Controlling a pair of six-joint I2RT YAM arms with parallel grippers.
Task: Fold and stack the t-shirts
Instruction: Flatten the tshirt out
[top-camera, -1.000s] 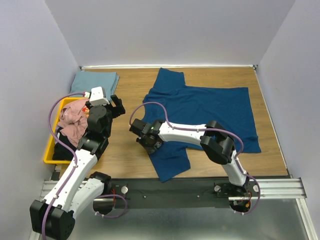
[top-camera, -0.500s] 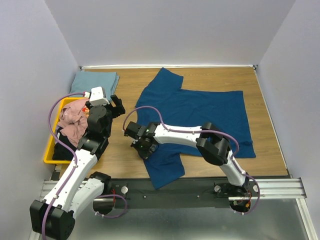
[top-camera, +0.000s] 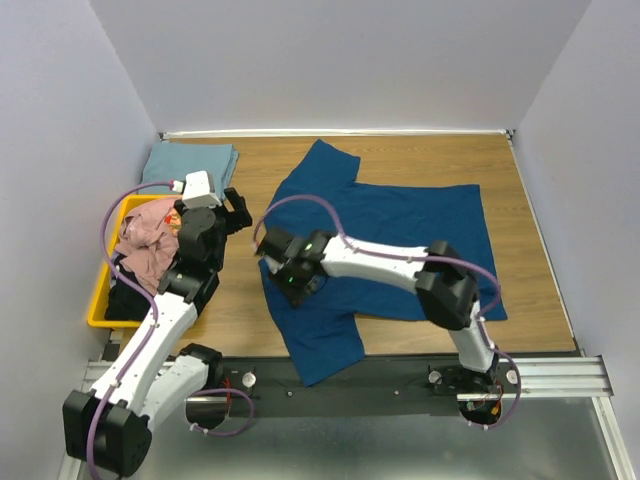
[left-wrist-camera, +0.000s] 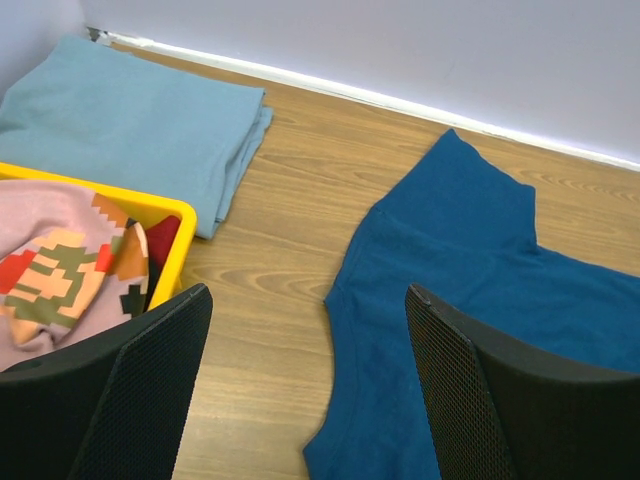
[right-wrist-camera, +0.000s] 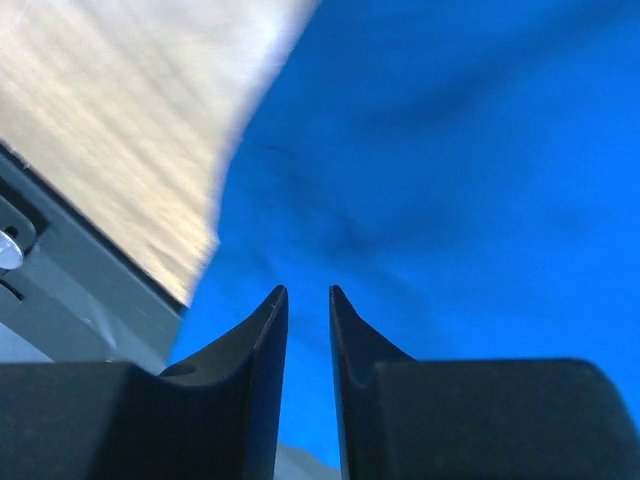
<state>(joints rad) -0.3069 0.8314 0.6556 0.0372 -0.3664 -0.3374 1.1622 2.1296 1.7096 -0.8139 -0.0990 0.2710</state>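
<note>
A deep blue t-shirt (top-camera: 400, 235) lies spread on the wooden table, one sleeve toward the near edge. My right gripper (top-camera: 292, 278) is low on its left side near the collar. In the right wrist view its jaws (right-wrist-camera: 305, 292) stand almost together with the blue cloth (right-wrist-camera: 450, 180) between them. My left gripper (top-camera: 235, 212) is open and empty, held above the table beside the bin; the shirt's left edge (left-wrist-camera: 440, 270) shows between its fingers (left-wrist-camera: 120, 400). A folded pale grey-blue t-shirt (top-camera: 190, 162) lies at the back left, also in the left wrist view (left-wrist-camera: 130, 125).
A yellow plastic bin (top-camera: 98, 295) stands at the left edge, holding a pink t-shirt (top-camera: 145, 238) with a pixel print (left-wrist-camera: 60, 270) and a black one (top-camera: 125, 300). Walls close the table on three sides. A metal rail (top-camera: 400, 375) runs along the near edge.
The blue t-shirt has slid to the left with my right gripper, which then rose slightly. The left arm has barely moved.
</note>
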